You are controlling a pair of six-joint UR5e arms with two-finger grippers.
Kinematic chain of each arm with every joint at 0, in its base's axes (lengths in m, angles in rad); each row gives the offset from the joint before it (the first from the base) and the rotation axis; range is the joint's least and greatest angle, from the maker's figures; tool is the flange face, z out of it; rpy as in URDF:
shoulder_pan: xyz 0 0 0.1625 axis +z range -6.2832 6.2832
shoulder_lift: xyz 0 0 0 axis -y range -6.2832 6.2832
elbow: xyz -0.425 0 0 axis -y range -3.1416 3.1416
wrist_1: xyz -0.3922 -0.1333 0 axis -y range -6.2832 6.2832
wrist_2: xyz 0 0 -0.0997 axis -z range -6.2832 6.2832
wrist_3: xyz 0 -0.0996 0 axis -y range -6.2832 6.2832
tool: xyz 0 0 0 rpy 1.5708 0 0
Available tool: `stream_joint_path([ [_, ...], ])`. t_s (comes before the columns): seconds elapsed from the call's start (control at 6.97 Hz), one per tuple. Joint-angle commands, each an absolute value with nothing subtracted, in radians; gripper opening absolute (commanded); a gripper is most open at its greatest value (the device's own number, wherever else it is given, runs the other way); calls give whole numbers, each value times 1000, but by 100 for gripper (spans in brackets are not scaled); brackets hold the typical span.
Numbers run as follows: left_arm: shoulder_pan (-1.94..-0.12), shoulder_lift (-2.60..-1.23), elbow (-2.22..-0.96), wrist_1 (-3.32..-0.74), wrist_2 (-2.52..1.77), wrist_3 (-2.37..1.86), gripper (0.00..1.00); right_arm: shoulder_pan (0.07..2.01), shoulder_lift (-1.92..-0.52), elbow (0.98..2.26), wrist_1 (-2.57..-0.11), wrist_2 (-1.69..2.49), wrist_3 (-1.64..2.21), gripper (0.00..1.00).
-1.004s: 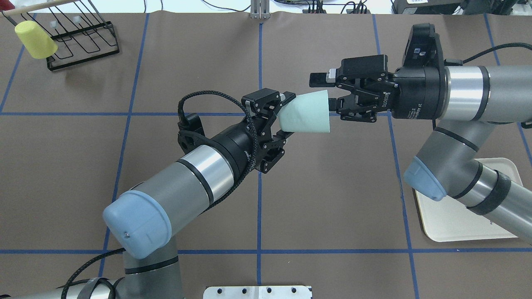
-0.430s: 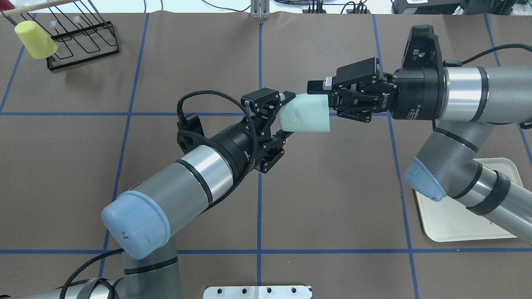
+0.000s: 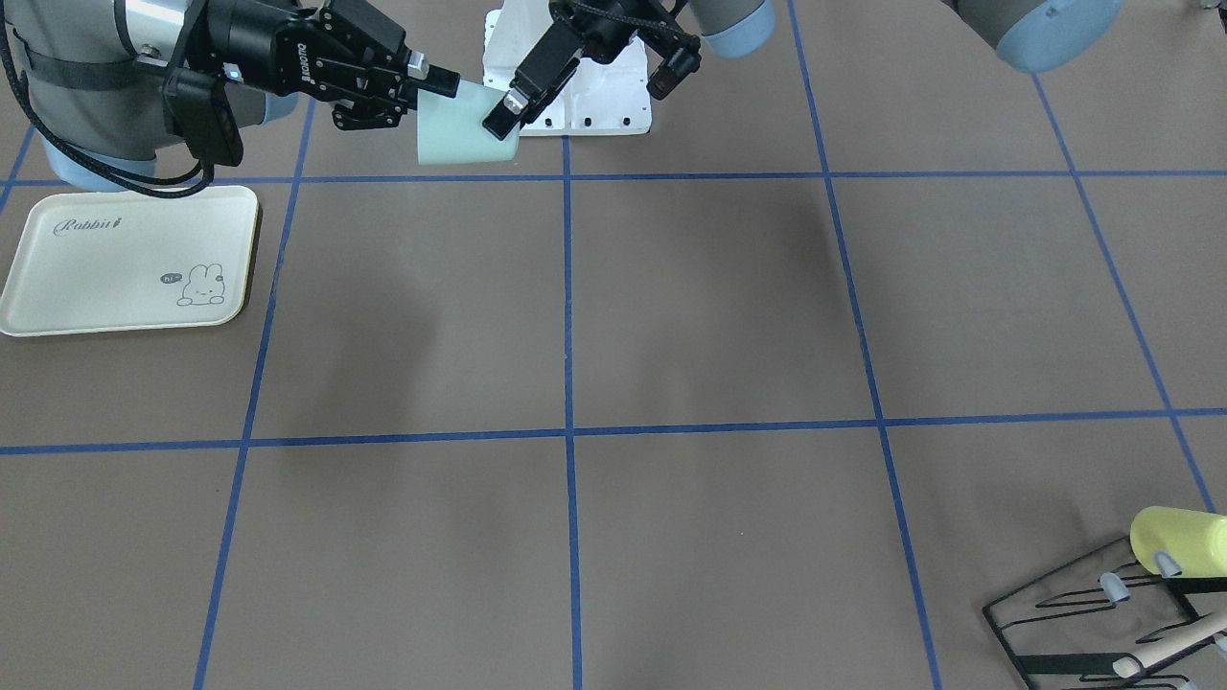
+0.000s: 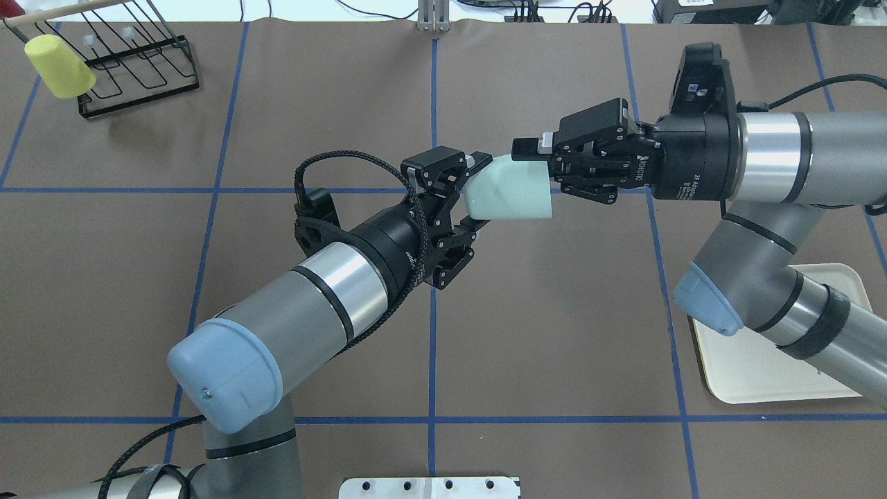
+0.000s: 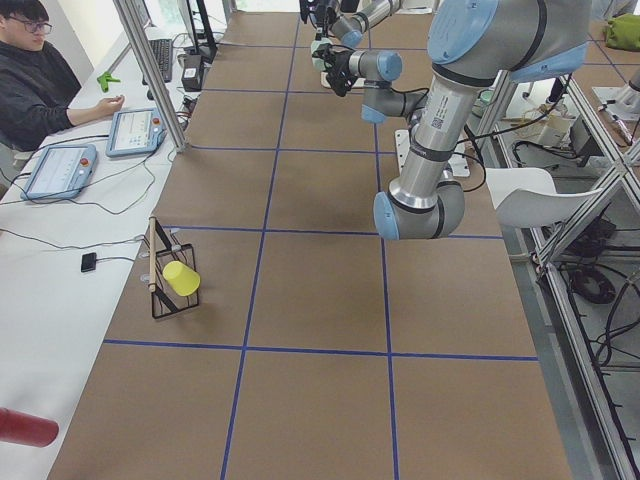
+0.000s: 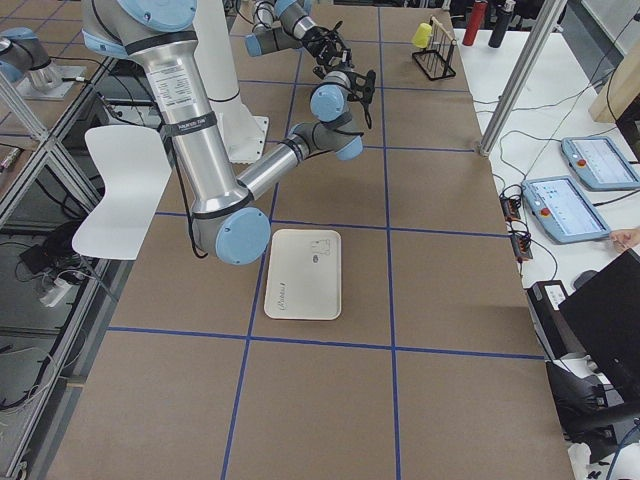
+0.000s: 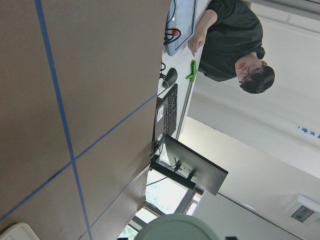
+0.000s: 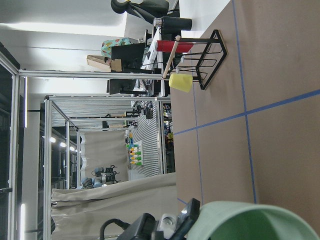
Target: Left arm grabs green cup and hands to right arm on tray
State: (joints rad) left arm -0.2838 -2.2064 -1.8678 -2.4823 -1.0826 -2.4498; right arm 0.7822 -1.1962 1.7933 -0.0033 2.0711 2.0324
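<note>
The green cup (image 4: 511, 188) hangs in the air over the table's middle, lying on its side. My left gripper (image 4: 479, 193) is shut on its narrow base end. My right gripper (image 4: 537, 164) is closing on the wall at its wide rim, with one finger on top of the cup. In the front-facing view the cup (image 3: 462, 132) sits between the right gripper (image 3: 428, 96) and the left gripper (image 3: 497, 117). The cup's base shows at the bottom of the left wrist view (image 7: 175, 228) and its rim at the bottom of the right wrist view (image 8: 250, 222). The cream tray (image 4: 759, 371) lies under the right arm, with nothing on it (image 3: 96, 278).
A pale yellow cup (image 4: 59, 57) hangs on a black wire rack (image 4: 138, 66) at the far left corner. It also shows in the front-facing view (image 3: 1174, 541). A white base plate (image 3: 585, 91) sits at the robot's edge. An operator (image 5: 35, 75) sits beyond the table.
My right gripper has moved slightly in and is closing on the cup's rim; it was open around it one second ago. The left gripper has kept its hold and barely moved.
</note>
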Motion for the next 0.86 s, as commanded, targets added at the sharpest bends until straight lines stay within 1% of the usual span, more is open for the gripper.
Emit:
stream_joint_path([
  [0.0,-282,-2206,-1865,-2483,-1083,-2447,34,782,-1200,1793,-3,2071,2033,21],
  [0.14,-282,-2204,-1865,-2484,-1083,-2444,39,781,-1200,1790,-3,2072,2033,15],
  [0.29,-284,-2203,-1864,-2484,-1083,-2442,73,781,-1200,1787,-3,2072,2031,10],
  [0.43,-284,-2200,-1864,-2482,-1085,-2439,100,781,-1201,1787,-3,2072,2033,8],
  [0.72,-284,-2198,-1864,-2482,-1085,-2427,100,781,-1206,1787,-2,2072,2033,4],
])
